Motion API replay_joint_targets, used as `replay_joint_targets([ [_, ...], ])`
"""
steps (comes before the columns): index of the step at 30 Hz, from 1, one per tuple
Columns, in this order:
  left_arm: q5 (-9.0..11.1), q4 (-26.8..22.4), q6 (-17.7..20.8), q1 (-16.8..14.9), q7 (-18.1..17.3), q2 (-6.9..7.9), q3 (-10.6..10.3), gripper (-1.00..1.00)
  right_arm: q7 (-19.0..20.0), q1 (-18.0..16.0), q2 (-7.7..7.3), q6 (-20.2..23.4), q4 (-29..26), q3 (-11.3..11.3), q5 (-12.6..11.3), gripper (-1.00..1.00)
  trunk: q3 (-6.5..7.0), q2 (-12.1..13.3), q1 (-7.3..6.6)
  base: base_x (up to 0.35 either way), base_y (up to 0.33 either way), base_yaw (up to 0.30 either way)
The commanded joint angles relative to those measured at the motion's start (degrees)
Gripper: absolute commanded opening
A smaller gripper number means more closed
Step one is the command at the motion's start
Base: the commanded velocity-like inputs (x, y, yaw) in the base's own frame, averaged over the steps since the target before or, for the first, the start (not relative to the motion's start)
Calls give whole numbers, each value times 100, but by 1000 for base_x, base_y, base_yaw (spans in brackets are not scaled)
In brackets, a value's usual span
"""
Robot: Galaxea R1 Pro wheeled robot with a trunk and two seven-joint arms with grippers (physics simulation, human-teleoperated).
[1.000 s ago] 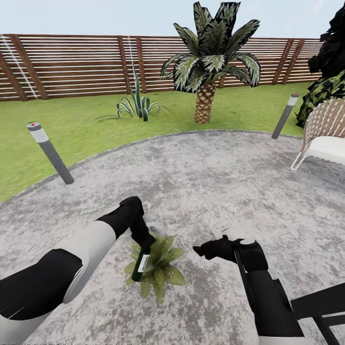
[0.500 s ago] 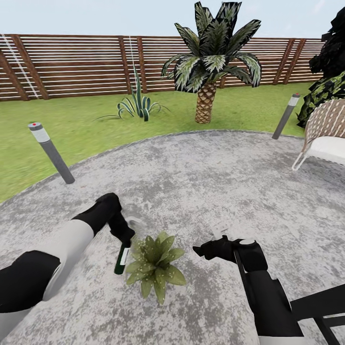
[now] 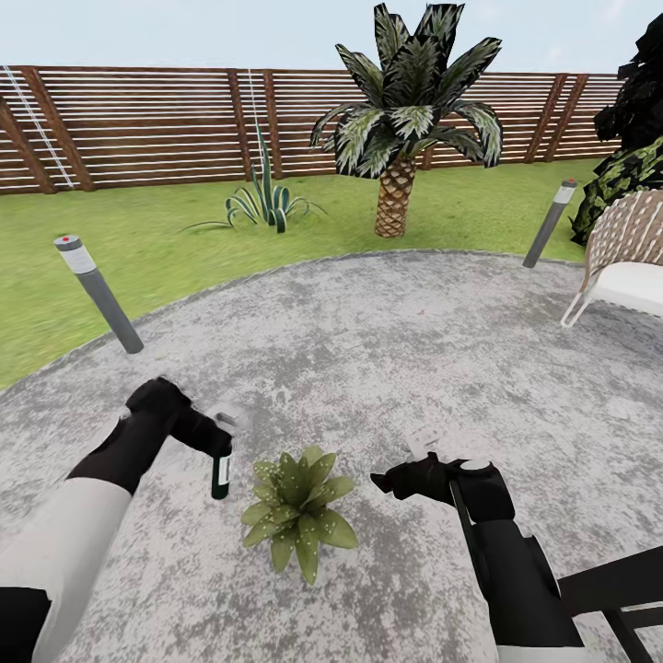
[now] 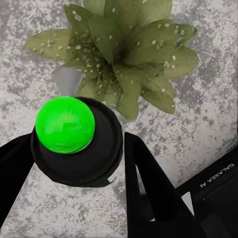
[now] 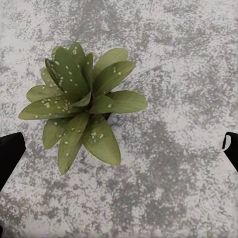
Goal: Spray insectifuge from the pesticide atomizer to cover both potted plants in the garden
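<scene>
One potted plant (image 3: pixel 296 502), a low rosette of broad green leaves speckled with white droplets, sits on the grey paving between my arms. My left gripper (image 3: pixel 219 449) is shut on the pesticide atomizer (image 3: pixel 221 475), a dark bottle with a white label, held upright just left of the plant. In the left wrist view the atomizer (image 4: pixel 77 148) has a bright green button top (image 4: pixel 64 124), and the plant (image 4: pixel 129 49) lies beyond it. My right gripper (image 3: pixel 391 481) hovers open to the plant's right. Its wrist view looks down on the plant (image 5: pixel 82 104) between wide-set fingers (image 5: pixel 10 153).
Round grey paving (image 3: pixel 387 350) is ringed by lawn (image 3: pixel 166 249). Two grey bollards (image 3: pixel 97 295) (image 3: pixel 550 224) stand at its edge. A wicker chair (image 3: pixel 626 253) is at the right. A palm (image 3: pixel 396 138), a spiky agave (image 3: pixel 265 198) and the slat fence (image 3: pixel 138 124) lie beyond.
My left arm has swung left with the atomizer, from over the plant's leaves to beside the plant. The right arm and the plant have stayed put.
</scene>
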Motion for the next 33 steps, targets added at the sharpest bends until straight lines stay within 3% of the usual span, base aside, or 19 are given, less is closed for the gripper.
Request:
replay_joint_targets([
  [1,-53,-133,53,86,-56,45,40,-100,59,-4,5,13,-6,-11,58,100,-5,-2,0,0,0,0],
  [6,-54,-605,49,473,-54,165,313,-100,59,-4,4,13,-6,-11,57,100,-5,-2,0,0,0,0],
  [8,-54,-1163,48,775,-53,152,675,-100,59,-4,7,13,-6,-11,58,100,-5,-2,0,0,0,0],
  [10,-59,-1339,46,882,-52,141,778,-100,59,-4,5,13,-11,-11,59,100,-5,-2,0,0,0,0],
  [16,-55,-1522,35,1046,-54,76,833,-100,59,-4,1,13,-24,-14,60,100,-5,-2,0,0,0,0],
  [18,-55,-1541,25,1086,-57,-1,842,-100,57,-4,-2,13,-30,-17,58,100,-5,-2,0,0,0,0],
  [20,-55,-1554,20,1115,-60,-205,850,-100,49,-4,2,13,-45,-19,59,100,-5,-2,0,0,0,0],
  [26,-54,-1561,7,1164,-64,-618,855,-100,54,-4,11,15,-61,-12,55,100,-5,-2,0,0,0,0],
  [32,-22,-1568,-41,1304,-69,-768,864,-100,70,-6,3,14,-90,-33,51,100,-5,-2,0,0,0,0],
  [33,-13,-1569,-82,1312,-70,-866,861,-100,74,-6,-12,18,-108,-56,51,100,-5,-2,0,0,0,0],
])
